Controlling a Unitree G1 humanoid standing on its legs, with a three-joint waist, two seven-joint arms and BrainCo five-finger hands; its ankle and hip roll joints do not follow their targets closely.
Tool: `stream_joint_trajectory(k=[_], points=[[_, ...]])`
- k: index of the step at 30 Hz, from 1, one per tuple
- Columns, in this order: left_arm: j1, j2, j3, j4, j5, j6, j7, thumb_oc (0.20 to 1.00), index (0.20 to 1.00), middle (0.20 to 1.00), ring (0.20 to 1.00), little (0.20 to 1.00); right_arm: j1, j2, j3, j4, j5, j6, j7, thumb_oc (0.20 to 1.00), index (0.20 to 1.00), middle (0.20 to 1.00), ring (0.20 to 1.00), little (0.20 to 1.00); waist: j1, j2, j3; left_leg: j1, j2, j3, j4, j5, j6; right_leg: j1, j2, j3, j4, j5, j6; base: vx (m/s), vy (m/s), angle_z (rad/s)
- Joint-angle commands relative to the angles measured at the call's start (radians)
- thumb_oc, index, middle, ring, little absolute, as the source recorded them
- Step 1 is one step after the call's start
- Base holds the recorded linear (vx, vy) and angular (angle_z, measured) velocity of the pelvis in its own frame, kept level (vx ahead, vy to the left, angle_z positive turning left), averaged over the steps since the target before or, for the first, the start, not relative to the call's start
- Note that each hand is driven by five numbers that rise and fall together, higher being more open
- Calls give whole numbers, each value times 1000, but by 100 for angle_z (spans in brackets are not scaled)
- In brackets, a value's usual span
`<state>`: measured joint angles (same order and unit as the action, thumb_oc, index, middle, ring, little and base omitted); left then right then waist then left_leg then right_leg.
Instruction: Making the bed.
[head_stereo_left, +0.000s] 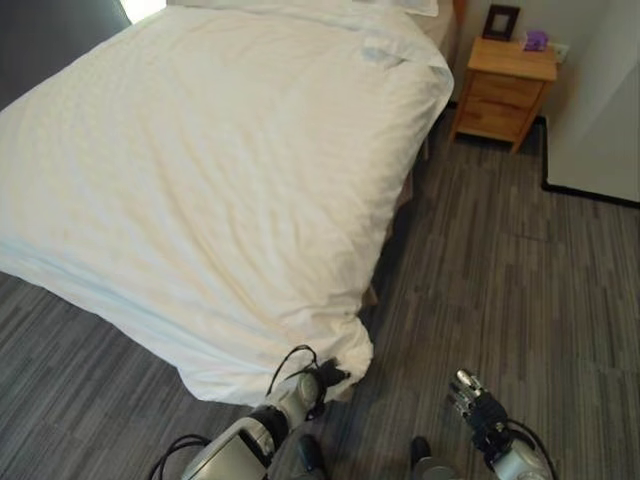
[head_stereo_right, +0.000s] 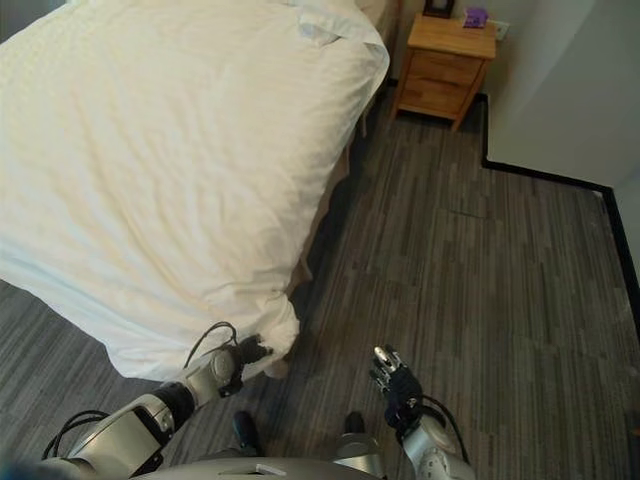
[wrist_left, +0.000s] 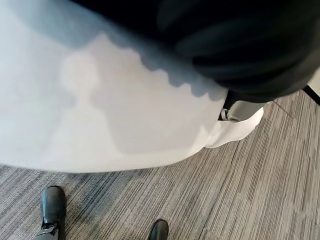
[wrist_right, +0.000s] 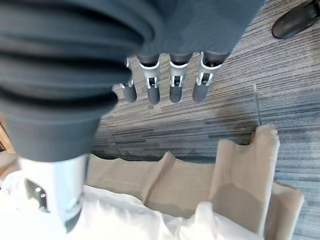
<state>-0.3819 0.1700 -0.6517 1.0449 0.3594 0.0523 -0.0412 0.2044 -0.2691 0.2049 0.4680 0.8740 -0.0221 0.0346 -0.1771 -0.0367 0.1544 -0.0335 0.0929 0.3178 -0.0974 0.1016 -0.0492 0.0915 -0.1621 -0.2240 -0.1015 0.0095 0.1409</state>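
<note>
The bed (head_stereo_left: 420, 190) fills the upper left and centre of the head views, running back toward the top of the frame; a white duvet (head_stereo_left: 200, 180) covers it, rumpled with soft creases, and drapes over the near edge and the right side; its near right corner (head_stereo_left: 345, 360) hangs in a bunched fold down to the grey striped carpet (head_stereo_left: 500, 260). At the top of the frame a white pillow (head_stereo_left: 330, 8) lies at the head of the bed, and the duvet's top edge is turned back just below it; beside the bed in the upper right stands a wooden nightstand (head_stereo_left: 505, 90) with a dark picture frame (head_stereo_left: 500, 20) and a small purple object (head_stereo_left: 537, 40) on top.

The left robot hand (head_stereo_left: 330, 378) comes in from the lower left and sits right at that hanging duvet corner, its dark cover against the white cloth; its fingers are buried in the folds, so I cannot tell whether they grip the fabric or merely lie against it. The right robot hand (head_stereo_left: 470, 395) hangs low in the lower right of the frame, well apart from the bed, above the carpet; in its wrist view its fingers (wrist_right: 152, 92) reach out straight and relaxed, grasping nothing, and past them shows a beige bed skirt (wrist_right: 225, 175) under the white duvet edge.
</note>
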Motion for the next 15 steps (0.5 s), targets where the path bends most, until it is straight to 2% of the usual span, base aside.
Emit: stream_joint_trajectory(k=[1, 3, 6, 7, 9, 10, 11, 12, 13, 15], points=[[-5, -152, -22, 61, -65, -41, -21, 1000, 1000, 1000, 1000, 1000, 11, -35, -34, -39, 17, -18, 10, 1000, 1000, 1000, 1000, 1000, 9, 32, 1, 54, -1, -35, 10, -42, -19, -86, 90, 55, 14, 45, -29, 21, 12, -4], [3, -133, -21, 24, -84, -46, -19, 1000, 1000, 1000, 1000, 1000, 13, -33, -43, -31, 18, -17, 7, 1000, 1000, 1000, 1000, 1000, 12, 35, -1, 57, -2, -36, 10, -45, -18, -83, 88, 53, 14, 45, -27, 0, 0, 0], [59, -67, 20, -102, -213, -60, -52, 1000, 1000, 1000, 1000, 1000, 14, -39, -72, -28, 8, -18, 13, 1000, 1000, 1000, 1000, 1000, 25, 47, -2, 58, -7, -45, 10, -44, -17, -76, 83, 44, 14, 45, -23, 12, 10, 0], [113, 13, 39, -237, -285, -62, -123, 1000, 1000, 1000, 1000, 1000, 23, -45, -106, -36, -3, -18, 22, 1000, 1000, 1000, 1000, 1000, 35, 59, -2, 57, -11, -51, 10, -43, -15, -72, 79, 37, 14, 45, -22, 30, 35, -2], [229, 167, 132, -483, -386, -67, -150, 1000, 1000, 1000, 1000, 1000, 37, -51, -151, -53, -25, -15, 35, 1000, 1000, 1000, 1000, 1000, 56, 73, 1, 54, -16, -63, 10, -40, -14, -67, 72, 22, 14, 47, -19, 10, 19, 0], [377, 278, 230, -667, -559, -80, -164, 1000, 1000, 1000, 1000, 1000, 37, -52, -183, -50, -54, -16, 46, 1000, 1000, 1000, 1000, 1000, 80, 87, 4, 50, -21, -75, 10, -35, -13, -65, 69, 12, 14, 47, -19, -4, 18, 4], [475, 328, 314, -742, -704, -73, -164, 1000, 1000, 1000, 1000, 1000, 37, -53, -191, -49, -86, -21, 54, 1000, 1000, 1000, 1000, 1000, 89, 91, 2, 47, -23, -81, 10, -30, -13, -65, 66, 6, 14, 48, -19, 0, 22, 14], [566, 419, 348, -846, -814, -67, -226, 1000, 1000, 1000, 1000, 1000, 35, -71, -209, -41, -129, -25, 66, 1000, 1000, 1000, 1000, 1000, 99, 103, -1, 44, -25, -88, 10, -27, -13, -63, 64, 0, 14, 47, -17, 3, 16, 29], [571, 423, 351, -852, -817, -63, -227, 1000, 1000, 1000, 1000, 1000, 35, -69, -208, -40, -129, -25, 67, 1000, 1000, 1000, 1000, 1000, 98, 102, -2, 44, -25, -89, 10, -27, -13, -62, 64, -1, 14, 46, -17, 12, 20, 38], [680, 559, 419, -983, -924, -46, -295, 1000, 1000, 1000, 1000, 1000, 35, -105, -208, -21, -172, -26, 101, 1000, 1000, 1000, 1000, 1000, 114, 113, -7, 51, -29, -94, 10, -28, -14, -53, 62, -7, 14, 44, -14, 29, 15, 34]])
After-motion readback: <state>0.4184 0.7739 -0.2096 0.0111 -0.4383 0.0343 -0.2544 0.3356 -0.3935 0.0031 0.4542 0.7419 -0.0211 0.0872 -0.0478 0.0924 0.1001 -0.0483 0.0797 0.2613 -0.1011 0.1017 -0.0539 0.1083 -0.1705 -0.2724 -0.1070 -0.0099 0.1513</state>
